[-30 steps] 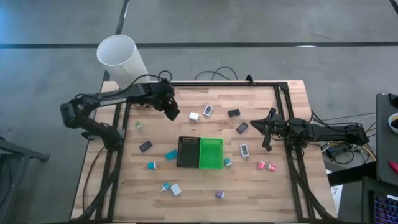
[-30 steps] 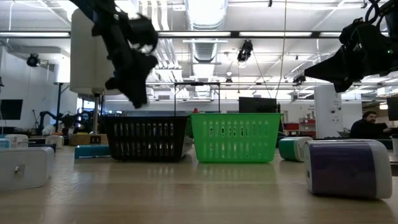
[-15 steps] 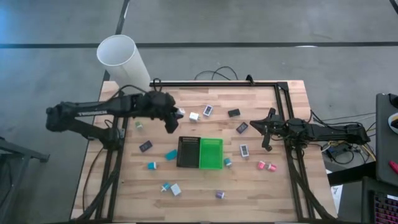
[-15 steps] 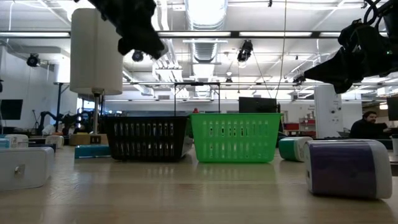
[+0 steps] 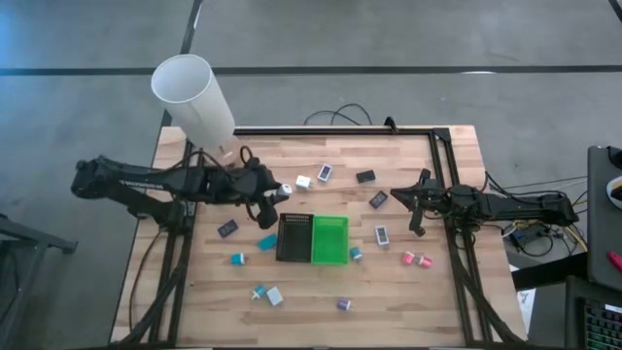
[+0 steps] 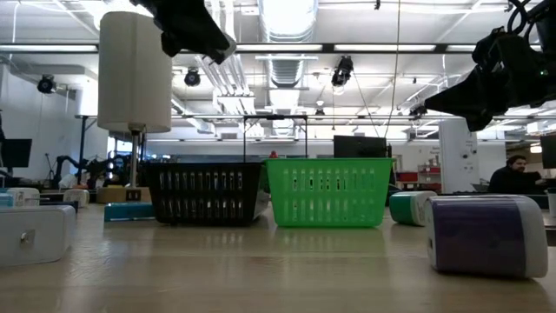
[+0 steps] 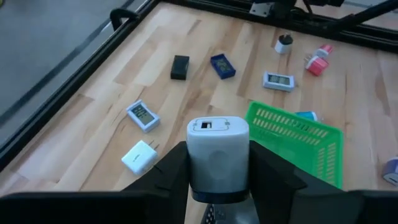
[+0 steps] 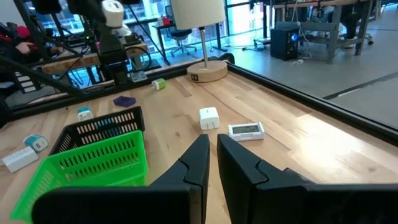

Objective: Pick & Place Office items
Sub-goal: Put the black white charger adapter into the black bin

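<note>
My left gripper [image 5: 278, 192] hangs over the table just left of the black tray [image 5: 294, 238] and is shut on a white blocky office item [image 7: 217, 146]. The green tray [image 5: 328, 240] stands against the black one. Other office items lie scattered on the wood: a white cube [image 5: 303, 181], a black piece [image 5: 365, 177], a teal one [image 5: 266, 241], pink ones [image 5: 416, 259] and a purple one [image 5: 343, 304]. At the table's right edge waits my right gripper [image 5: 418, 209], shut, with nothing between its fingers [image 8: 198, 158]. My left gripper pinches the white item's two opposite sides [image 7: 194, 168] between its two fingers [image 7: 171, 177]. The item's rounded end juts out past the fingertips. The fingers slant down from the table's left side. The item is lifted clear of the table.
A tall white cylinder lamp [image 5: 194, 92] stands at the far left corner. A black frame [image 5: 340, 130] runs along the far and side edges. More small pieces lie near the front edge [image 5: 276, 296]. Bare wood shows between the left arm and the trays.
My left gripper has swung from near the lamp toward the table's near side and the black tray. It has risen and tipped from pointing steeply down to a shallower slant. It has stayed shut, carrying the white item.
</note>
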Tool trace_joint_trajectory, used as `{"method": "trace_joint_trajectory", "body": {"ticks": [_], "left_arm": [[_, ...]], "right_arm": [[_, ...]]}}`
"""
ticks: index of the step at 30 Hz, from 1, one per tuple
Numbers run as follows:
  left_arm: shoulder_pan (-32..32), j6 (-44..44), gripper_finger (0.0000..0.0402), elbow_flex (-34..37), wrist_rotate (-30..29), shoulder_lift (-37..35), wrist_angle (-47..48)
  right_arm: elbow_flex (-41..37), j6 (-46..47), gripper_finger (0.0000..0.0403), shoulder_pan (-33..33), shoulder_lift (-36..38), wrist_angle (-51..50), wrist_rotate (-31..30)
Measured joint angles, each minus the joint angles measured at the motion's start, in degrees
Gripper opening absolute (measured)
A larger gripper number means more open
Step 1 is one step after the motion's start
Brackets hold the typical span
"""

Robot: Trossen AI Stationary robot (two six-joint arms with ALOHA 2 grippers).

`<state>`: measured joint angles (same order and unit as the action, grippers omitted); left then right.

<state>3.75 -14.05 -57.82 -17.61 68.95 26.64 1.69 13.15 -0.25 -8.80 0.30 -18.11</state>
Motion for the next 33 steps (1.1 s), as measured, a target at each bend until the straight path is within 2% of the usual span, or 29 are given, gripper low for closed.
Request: {"method": "trace_joint_trajectory", "body": {"ticks": [8, 16, 26, 33], "left_arm": [[5.3, 3.1, 0.0131, 0.2, -2.1, 0.0, -5.1], [9.6, 3.2, 0.0131, 6.2, -2.1, 0.0, -14.5], [17.2, 2.1, 0.0131, 15.7, -2.3, 0.0, -34.3], [22.1, 0.7, 0.0131, 20.8, -7.9, 0.0, -44.1]], "right_arm": [[0.0, 3.5, 0.0034, 0.0, 0.0, 0.0, 0.0], [0.0, 6.3, 0.0034, 0.0, 0.0, 0.0, 0.1], [0.0, 6.3, 0.0034, 0.0, 0.0, 0.0, 0.1], [0.0, 6.2, 0.0034, 0.0, 0.0, 0.0, 0.1]]}}
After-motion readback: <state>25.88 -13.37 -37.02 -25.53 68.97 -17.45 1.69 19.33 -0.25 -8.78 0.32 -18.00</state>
